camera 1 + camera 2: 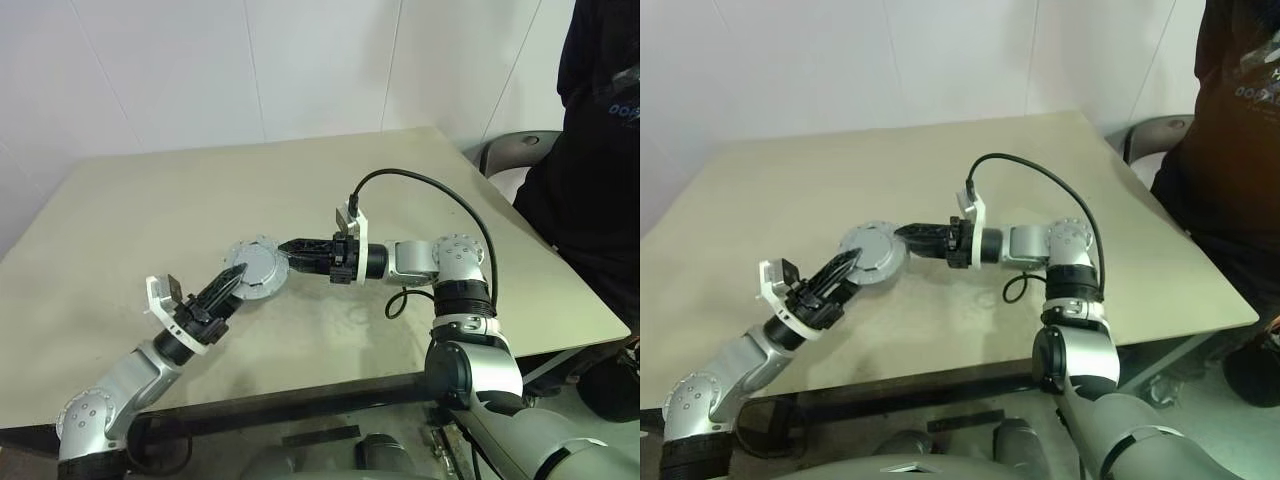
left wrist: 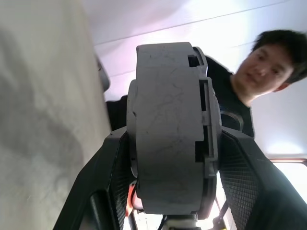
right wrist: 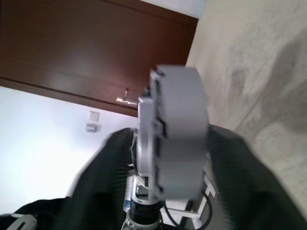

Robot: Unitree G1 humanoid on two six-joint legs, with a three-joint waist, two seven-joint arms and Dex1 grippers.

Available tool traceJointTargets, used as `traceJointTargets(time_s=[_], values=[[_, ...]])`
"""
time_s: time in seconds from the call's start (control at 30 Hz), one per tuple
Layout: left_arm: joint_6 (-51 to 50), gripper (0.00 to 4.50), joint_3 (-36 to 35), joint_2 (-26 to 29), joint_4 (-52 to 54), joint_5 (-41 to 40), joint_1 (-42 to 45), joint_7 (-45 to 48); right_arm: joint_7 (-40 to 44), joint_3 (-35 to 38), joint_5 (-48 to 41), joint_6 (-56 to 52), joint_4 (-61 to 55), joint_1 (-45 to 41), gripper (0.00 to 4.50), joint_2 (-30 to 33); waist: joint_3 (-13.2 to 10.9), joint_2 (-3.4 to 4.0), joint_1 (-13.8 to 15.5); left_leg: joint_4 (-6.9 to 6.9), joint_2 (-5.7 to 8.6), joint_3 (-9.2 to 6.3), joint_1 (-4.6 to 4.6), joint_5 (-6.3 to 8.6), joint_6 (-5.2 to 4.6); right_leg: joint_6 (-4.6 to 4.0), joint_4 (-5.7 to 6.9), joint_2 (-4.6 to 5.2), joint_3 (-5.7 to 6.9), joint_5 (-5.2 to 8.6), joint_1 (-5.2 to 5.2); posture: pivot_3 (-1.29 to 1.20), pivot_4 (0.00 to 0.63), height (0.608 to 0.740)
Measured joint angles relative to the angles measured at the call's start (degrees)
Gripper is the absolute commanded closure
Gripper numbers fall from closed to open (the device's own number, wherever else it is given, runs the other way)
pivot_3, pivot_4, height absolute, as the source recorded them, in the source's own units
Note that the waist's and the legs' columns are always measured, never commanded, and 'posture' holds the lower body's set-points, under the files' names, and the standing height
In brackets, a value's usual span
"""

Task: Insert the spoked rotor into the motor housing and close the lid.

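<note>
Left end effector [image 1: 232, 284] nearest you, fingers clamped across motor housing [image 1: 256, 270], lid [image 2: 165, 124] seated on it; assembly held flat above beige worktop [image 1: 120, 230]. Right end effector [image 1: 288, 247] meets housing from opposite side, fingers [image 3: 240, 177] flanking disc, slightly apart from it. Person [image 1: 600, 150] stands beyond right arm.

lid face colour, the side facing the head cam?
Plain light grey lid, seen best in the left eye view.
</note>
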State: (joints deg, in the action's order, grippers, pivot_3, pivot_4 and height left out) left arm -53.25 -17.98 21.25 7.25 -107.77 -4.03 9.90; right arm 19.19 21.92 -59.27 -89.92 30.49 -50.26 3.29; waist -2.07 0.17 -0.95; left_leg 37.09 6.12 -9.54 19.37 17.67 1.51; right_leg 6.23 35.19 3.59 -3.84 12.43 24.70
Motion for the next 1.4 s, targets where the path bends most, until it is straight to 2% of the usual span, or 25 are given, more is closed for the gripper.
traceJointTargets(time_s=[0.1, 0.13, 0.27, 0.43, 0.53, 0.6, 0.73, 0.93, 1.23, 1.3, 1.4], values=[[-0.1, 2.20, 0.9, 0.2, 0.0, 0.3, -0.8, -0.4, 0.0, 0.2, 0.6, -0.5, 0.0, 0.0, 0.08, 0.1, 0.0, 0.00, 0.0, 0.00, 0.00, 0.00, 0.00, 0.00, 0.00, 0.00, 0.01, 0.00, 0.00, 0.00, 0.00, 0.00, 0.000, 0.740], [-0.1, 2.20, 1.0, 0.3, 0.0, 0.3, -1.0, -0.5, 0.0, 0.1, 0.8, -0.8, 0.0, 0.0, 0.00, 0.3, 0.0, 0.00, 0.0, 0.00, 0.00, 0.00, 0.00, 0.00, 0.01, 0.00, 0.02, 0.00, 0.00, 0.00, 0.00, 0.00, 0.000, 0.740], [0.7, 2.20, 0.8, 0.9, 1.4, 0.2, -2.2, -1.5, 0.7, -1.7, 3.3, -0.8, -0.3, 0.0, 0.00, 3.3, 0.0, 0.01, 0.0, 0.01, 0.00, 0.01, 0.00, 0.00, 0.00, 0.00, 0.00, 0.00, -0.01, 0.00, 0.00, 0.00, 0.000, 0.740], [5.1, 2.20, -1.4, 0.5, 2.9, -0.6, -2.1, -5.0, 8.1, -11.3, 7.5, 2.4, -4.9, 0.3, 0.00, 10.9, 0.0, 0.01, 0.1, 0.01, -0.01, 0.01, 0.01, 0.00, 0.00, 0.00, -0.02, 0.01, 0.00, 0.00, 0.00, 0.00, 0.000, 0.740], [11.2, 2.20, -3.4, -2.2, 2.7, -0.3, 0.8, -10.7, 18.6, -24.7, 13.3, 11.2, -13.8, 2.0, 0.00, 18.7, 0.0, -0.02, 0.2, 0.05, -0.01, 0.04, 0.02, 0.00, 0.01, 0.04, -0.07, 0.04, 0.01, 0.01, -0.03, 0.00, 0.000, 0.740], [15.1, 2.20, -4.7, -3.4, 2.3, 0.9, 2.9, -14.2, 24.6, -31.1, 17.4, 18.3, -17.9, 3.0, 0.00, 21.7, 0.0, -0.05, 0.2, 0.05, -0.01, 0.04, 0.01, 0.00, 0.02, 0.07, -0.08, 0.04, 0.02, 0.00, -0.04, 0.00, 0.000, 0.740], [27.0, 2.21, -8.4, -8.4, -4.4, 6.4, 11.9, -25.4, 35.0, -39.0, 24.7, 33.3, -21.9, 4.7, 0.00, 24.5, 0.0, -0.22, 0.4, 0.12, -0.03, 0.06, 0.00, -0.04, 0.09, 0.15, -0.09, 0.01, 0.01, -0.08, -0.07, 0.00, 0.000, 0.740], [36.2, 2.21, -14.0, -10.6, -10.6, 13.7, 15.2, -34.3, 42.1, -43.5, 32.9, 46.2, -25.2, 6.3, 0.00, 27.1, 0.0, -0.86, 0.8, 0.11, -0.01, 0.09, 0.10, -0.17, 0.31, 0.13, -0.24, 0.02, -0.03, -0.09, -0.01, 0.00, 0.000, 0.740], [37.6, 2.21, -16.8, -12.3, -12.0, 17.6, 17.5, -39.3, 43.7, -46.2, 42.4, 59.9, -26.1, 9.7, 0.00, 26.8, 0.0, -1.23, 1.8, 0.15, 0.00, 0.11, 0.02, -0.16, 0.30, 0.12, -0.20, 0.01, -0.02, -0.09, -0.11, 0.00, 0.000, 0.740], [37.5, 1.48, -16.9, -12.5, -11.9, 18.7, 17.4, -40.8, 43.9, -46.1, 43.0, 60.6, -25.5, 10.0, 0.00, 26.6, 0.0, -1.23, 1.7, 0.15, 0.00, 0.11, 0.02, -0.16, 0.30, 0.12, -0.20, 0.01, -0.03, -0.09, -0.11, 0.00, 0.000, 0.740], [37.5, 0.65, -17.2, -13.1, -10.8, 20.4, 17.2, -45.2, 44.4, -46.2, 43.7, 61.4, -24.9, 10.2, 0.00, 26.5, 0.0, -1.24, 1.8, 0.15, 0.00, 0.10, 0.01, -0.16, 0.30, 0.12, -0.20, 0.01, -0.03, -0.09, -0.10, 0.00, 0.000, 0.740]])
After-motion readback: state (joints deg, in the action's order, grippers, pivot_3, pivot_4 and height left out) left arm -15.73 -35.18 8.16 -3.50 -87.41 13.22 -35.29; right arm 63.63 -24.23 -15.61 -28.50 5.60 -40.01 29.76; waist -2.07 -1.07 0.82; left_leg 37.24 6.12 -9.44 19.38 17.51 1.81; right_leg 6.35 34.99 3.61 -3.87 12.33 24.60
